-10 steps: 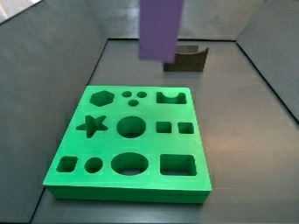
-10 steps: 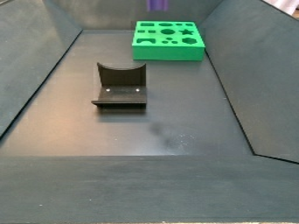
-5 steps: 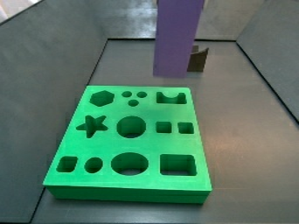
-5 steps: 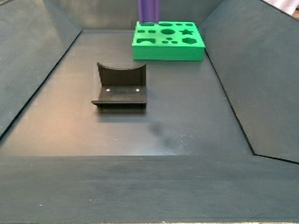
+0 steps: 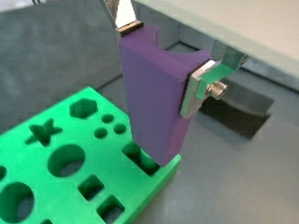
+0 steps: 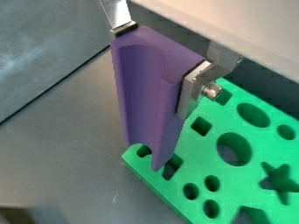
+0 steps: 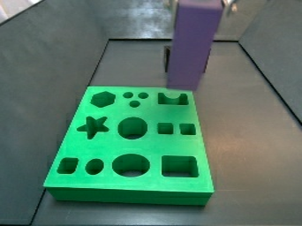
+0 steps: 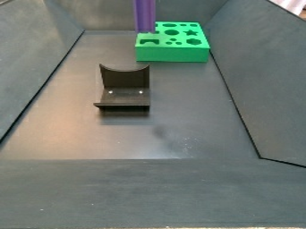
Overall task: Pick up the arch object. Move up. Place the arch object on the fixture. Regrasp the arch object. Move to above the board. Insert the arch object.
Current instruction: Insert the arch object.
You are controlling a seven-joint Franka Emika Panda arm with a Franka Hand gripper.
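The tool clamps the upright purple arch between its silver fingers, the arch's lower end at the arch-shaped cut-out in the green board, the fixture well apart.

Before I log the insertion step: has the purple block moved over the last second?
Yes. The purple block, held in the gripper, has shifted across and down toward the arch cut-out at the green board's far corner, now hiding the fixture behind it.

The gripper is holding the arch object upright between its fingers, over the board's edge. The fixture is sitting on the floor, well apart from the board.
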